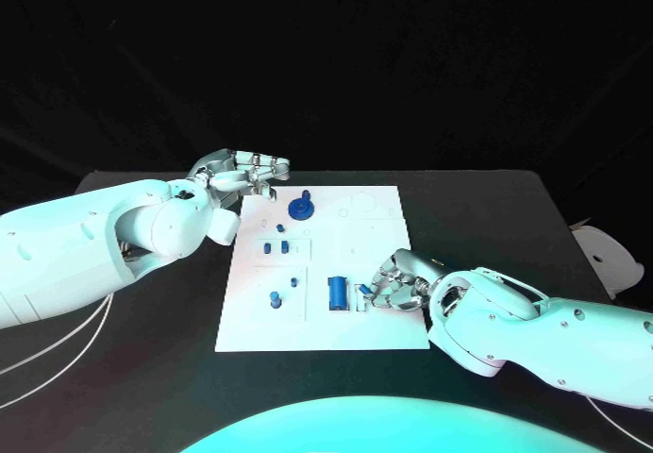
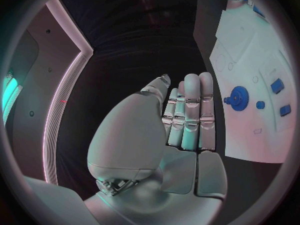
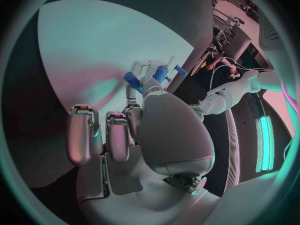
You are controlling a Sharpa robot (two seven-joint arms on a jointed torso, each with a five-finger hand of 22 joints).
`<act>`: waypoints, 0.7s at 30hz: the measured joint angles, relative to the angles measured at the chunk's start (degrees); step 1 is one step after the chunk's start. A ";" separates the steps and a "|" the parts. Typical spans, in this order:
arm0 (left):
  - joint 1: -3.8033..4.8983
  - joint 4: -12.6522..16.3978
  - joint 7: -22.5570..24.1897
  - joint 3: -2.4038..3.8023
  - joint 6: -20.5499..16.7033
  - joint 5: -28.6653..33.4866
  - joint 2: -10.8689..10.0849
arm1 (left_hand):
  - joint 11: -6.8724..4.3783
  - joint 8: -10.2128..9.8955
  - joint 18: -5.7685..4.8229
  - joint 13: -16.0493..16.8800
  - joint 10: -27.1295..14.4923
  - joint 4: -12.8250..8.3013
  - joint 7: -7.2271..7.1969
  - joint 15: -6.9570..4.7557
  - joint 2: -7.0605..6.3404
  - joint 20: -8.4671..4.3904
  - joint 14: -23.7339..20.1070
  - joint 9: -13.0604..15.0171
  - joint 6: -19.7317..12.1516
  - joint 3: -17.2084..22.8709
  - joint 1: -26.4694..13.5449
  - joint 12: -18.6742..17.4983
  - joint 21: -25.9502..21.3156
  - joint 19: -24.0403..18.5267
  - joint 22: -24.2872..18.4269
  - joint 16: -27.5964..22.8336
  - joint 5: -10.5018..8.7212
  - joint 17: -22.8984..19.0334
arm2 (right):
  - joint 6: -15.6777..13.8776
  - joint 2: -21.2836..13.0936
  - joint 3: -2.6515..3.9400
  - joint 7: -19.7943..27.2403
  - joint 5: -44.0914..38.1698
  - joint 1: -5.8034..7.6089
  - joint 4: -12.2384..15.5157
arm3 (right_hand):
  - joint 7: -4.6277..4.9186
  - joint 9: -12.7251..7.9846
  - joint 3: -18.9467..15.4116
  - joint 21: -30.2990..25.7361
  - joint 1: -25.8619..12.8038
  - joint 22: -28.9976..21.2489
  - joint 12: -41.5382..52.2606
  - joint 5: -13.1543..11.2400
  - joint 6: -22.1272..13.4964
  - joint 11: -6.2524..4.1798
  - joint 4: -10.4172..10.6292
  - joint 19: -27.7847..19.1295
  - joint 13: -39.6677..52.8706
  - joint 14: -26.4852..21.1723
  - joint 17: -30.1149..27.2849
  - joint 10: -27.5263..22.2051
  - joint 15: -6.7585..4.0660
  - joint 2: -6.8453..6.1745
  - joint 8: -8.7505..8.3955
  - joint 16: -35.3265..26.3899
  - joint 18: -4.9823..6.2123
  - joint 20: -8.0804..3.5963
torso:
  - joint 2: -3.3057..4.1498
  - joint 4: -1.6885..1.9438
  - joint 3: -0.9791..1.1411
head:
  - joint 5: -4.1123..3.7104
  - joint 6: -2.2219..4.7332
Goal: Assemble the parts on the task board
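The white task board (image 1: 375, 326) lies in the middle of the black table. A blue gear (image 1: 301, 208) stands near its far edge, and several small blue parts (image 1: 276, 248) sit along its left side. A larger blue block (image 1: 336, 293) stands near the middle. My right hand (image 1: 394, 283) hovers over the board just right of that block, its fingers curled around a small blue part (image 1: 365, 290); the right wrist view shows my right hand (image 3: 144, 120) with blue pieces (image 3: 161, 74) at its fingertips. My left hand (image 1: 245, 175) hovers at the board's far left corner, holding nothing; in the left wrist view my left hand (image 2: 187, 115) has straight fingers beside the gear (image 2: 239, 96).
Black table (image 1: 136, 377) surrounds the board on all sides. A white object (image 1: 606, 255) sits at the table's right edge. White cables (image 1: 55, 344) hang beneath my left arm.
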 measured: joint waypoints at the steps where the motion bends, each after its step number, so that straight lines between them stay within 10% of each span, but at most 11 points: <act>1: 0.00 0.00 0.00 0.00 0.00 0.00 0.00 | 0.00 0.00 0.00 0.00 0.00 0.00 0.00 0.00 0.00 0.00 0.00 0.00 0.00 0.00 0.00 0.00 0.00 0.00 0.00 0.00 0.00 0.00 | 0.00 0.13 -0.01 0.03 0.39 -0.06 -0.09 | 0.00 0.00 0.07 0.00 -0.60 0.00 0.00 0.00 0.00 0.00 0.05 0.00 -0.12 0.00 0.00 0.01 0.00 -0.01 0.00 0.00 0.00 0.00 | 0.00 0.00 0.00 | 0.01 -0.03; 21: 0.01 0.04 -0.22 0.00 0.10 0.00 0.06 | 0.00 0.00 0.00 0.00 0.00 0.00 0.00 0.00 0.00 0.00 0.00 0.00 0.00 0.00 0.00 0.23 0.00 0.00 0.00 0.00 0.00 -0.05 | 0.96 1.42 0.03 0.09 3.73 -0.21 -1.40 | -0.79 2.22 -1.65 0.19 -10.22 -0.01 0.14 3.38 1.87 -0.45 0.17 0.00 -7.78 0.00 -0.01 0.66 0.01 -0.32 0.93 0.22 0.01 0.01 | 0.01 -0.01 0.00 | 0.05 -0.37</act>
